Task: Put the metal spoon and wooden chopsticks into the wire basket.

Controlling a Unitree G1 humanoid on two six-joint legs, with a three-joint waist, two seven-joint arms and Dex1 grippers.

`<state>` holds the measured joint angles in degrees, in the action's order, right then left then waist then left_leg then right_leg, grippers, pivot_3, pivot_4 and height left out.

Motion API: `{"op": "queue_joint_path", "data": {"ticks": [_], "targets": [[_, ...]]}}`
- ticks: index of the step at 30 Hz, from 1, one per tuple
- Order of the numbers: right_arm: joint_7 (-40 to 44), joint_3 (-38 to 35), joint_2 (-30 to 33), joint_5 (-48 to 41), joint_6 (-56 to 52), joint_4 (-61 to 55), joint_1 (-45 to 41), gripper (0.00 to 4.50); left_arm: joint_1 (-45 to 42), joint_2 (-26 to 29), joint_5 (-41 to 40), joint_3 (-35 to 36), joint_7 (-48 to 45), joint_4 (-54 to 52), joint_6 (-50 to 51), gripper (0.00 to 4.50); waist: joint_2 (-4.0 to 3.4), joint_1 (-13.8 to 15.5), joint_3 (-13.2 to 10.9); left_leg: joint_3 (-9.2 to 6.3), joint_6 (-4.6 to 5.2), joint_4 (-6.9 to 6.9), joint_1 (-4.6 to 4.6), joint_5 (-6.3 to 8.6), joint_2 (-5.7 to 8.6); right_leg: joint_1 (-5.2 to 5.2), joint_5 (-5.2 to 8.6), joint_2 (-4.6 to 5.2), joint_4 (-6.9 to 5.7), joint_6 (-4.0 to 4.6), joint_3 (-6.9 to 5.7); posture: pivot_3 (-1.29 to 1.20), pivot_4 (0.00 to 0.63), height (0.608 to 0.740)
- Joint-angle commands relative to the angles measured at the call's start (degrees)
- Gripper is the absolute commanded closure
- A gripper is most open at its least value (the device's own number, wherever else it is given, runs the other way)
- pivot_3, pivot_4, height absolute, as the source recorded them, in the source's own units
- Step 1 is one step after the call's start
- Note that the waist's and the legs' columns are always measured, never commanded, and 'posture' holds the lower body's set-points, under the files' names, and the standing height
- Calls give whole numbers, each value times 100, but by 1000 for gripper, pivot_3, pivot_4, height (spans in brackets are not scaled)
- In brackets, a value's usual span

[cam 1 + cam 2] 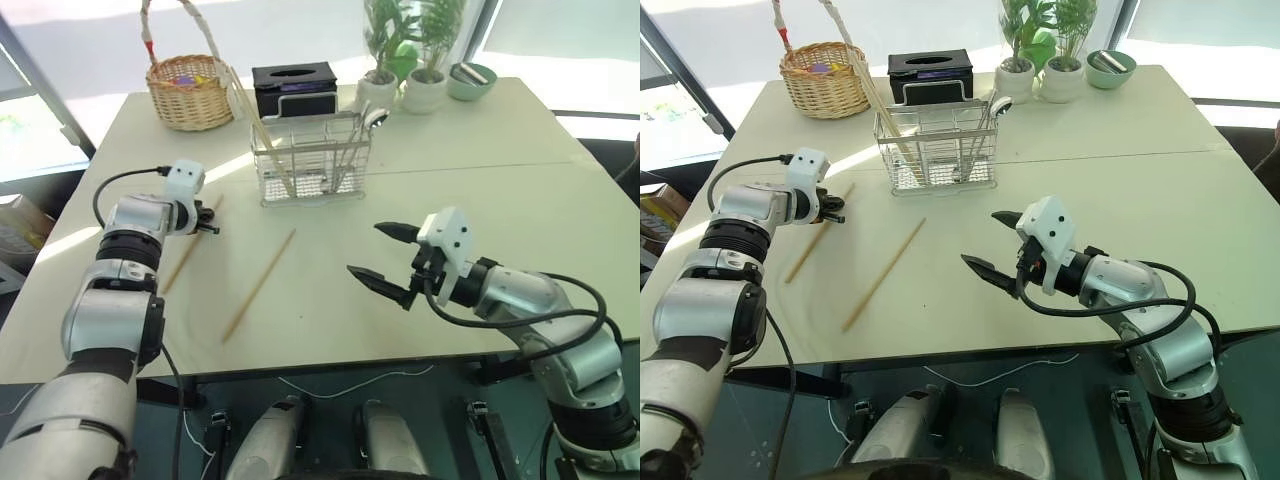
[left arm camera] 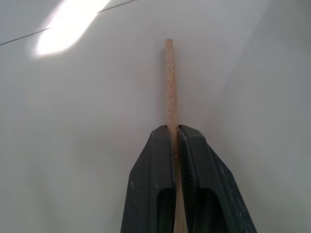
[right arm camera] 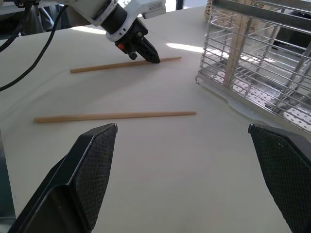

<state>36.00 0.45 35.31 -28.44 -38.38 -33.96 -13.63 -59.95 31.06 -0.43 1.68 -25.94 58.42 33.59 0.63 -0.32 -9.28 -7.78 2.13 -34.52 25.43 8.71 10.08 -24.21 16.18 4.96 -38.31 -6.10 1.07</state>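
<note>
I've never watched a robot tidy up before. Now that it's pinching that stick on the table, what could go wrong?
The left hand grips one chopstick near its end, so the long free part may swing or slip when lifted.

The wire basket already holds chopsticks and the metal spoon; the new stick could catch on them or on the wires.

The second chopstick lies close by and could get knocked.

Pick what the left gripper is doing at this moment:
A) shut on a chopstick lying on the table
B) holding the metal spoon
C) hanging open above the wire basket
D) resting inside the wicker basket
A: the left gripper has its fingers pinched on a wooden chopstick lying on the table.
</note>
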Motion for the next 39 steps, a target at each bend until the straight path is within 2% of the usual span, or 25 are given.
{"op": "queue_joint_path", "data": {"ticks": [1,4,6,10,15,24,30,39], "targets": [[35,-207,53,-21,142,-46,-25,0,-41,126,-377,678,365,-490,-1292,4441,5,-14,-3,0,1,0,4,0,0,-3,0,0,0,0,0,0,150,725],[14,-229,28,17,164,19,-32,0,-23,-23,-889,1207,207,-1012,-2267,4441,11,24,-7,-3,6,-15,17,4,0,-6,-1,1,2,-1,-7,0,150,725],[-38,-242,-12,42,162,63,-49,0,-143,-203,-1419,1627,104,-1441,-2389,4441,11,63,-6,-3,12,-33,17,9,1,-3,-2,0,3,-3,-10,0,150,725],[-91,-239,-51,64,169,106,-63,0,-545,-426,-1654,1797,285,-1727,-2788,4441,11,110,-7,-2,12,-60,15,24,3,1,-11,-1,13,-19,-12,0,150,725],[-284,-193,-199,43,70,-18,-56,0,-1463,-952,-1647,1723,403,-1118,-3519,4441,17,128,-9,-4,15,-67,14,26,6,12,-15,1,17,-25,-15,0,150,725],[-618,-270,-275,0,-114,-353,112,0,-2127,-1487,-1562,1708,314,315,-4334,4441,16,58,-9,-2,30,-59,14,20,7,24,-15,1,14,-27,-13,0,150,725],[-801,-309,-275,12,-174,-569,330,0,-2404,-1626,-1602,1763,180,766,-4539,4441,18,115,-10,-2,30,-63,22,20,8,21,-15,1,15,-28,-14,0,150,725],[-918,-416,-285,26,-94,-679,582,0,-2944,-1406,-1542,1787,-62,902,-4670,4441,20,80,-11,-2,32,-63,22,21,9,22,-15,1,17,-30,-14,0,150,725]]}}
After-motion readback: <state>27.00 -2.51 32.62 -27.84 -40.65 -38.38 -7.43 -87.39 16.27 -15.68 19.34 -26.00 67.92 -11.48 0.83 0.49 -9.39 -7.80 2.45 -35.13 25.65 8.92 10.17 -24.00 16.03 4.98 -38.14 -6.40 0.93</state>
